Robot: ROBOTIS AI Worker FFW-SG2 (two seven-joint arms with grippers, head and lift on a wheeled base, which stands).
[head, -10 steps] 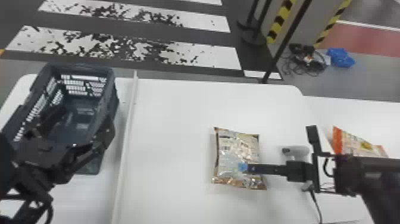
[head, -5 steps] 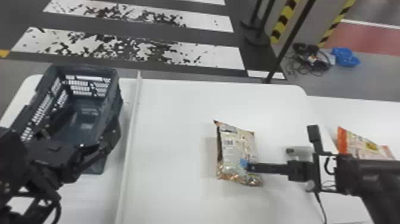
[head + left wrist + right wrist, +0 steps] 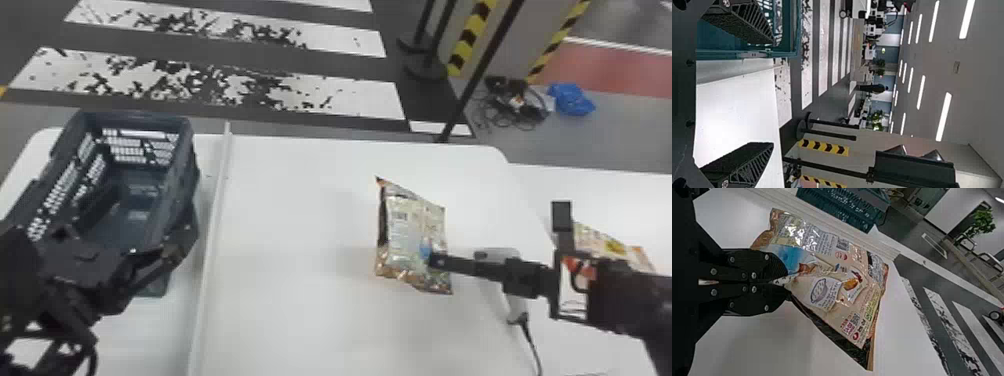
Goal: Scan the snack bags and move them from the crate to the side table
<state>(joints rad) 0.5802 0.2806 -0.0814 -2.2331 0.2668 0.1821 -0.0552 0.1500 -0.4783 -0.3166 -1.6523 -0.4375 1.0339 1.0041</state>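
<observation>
A snack bag (image 3: 407,237) is held over the white table, turned partly edge-on, with my right gripper (image 3: 431,260) shut on its side. In the right wrist view the pinched edge of the snack bag (image 3: 840,286) lies between the closed tips of the right gripper (image 3: 786,282). My left gripper (image 3: 150,215) is at the near part of the dark crate (image 3: 192,170); in the left wrist view the left gripper (image 3: 772,92) stands open, nothing between its fingers. A grey-white scanner (image 3: 515,302) is behind the right gripper's fingers. Another snack bag (image 3: 610,245) rests on the side table (image 3: 590,200).
A pale raised strip (image 3: 212,220) runs along the table (image 3: 300,200) beside the crate. The scanner's black cable (image 3: 531,345) trails toward the near edge. Beyond the table stands a black post (image 3: 480,75) on the floor.
The held bag has turned from facing up to a more tilted, narrower pose, still in my right gripper. The head view has shifted slightly, and the left gripper stays by the crate.
</observation>
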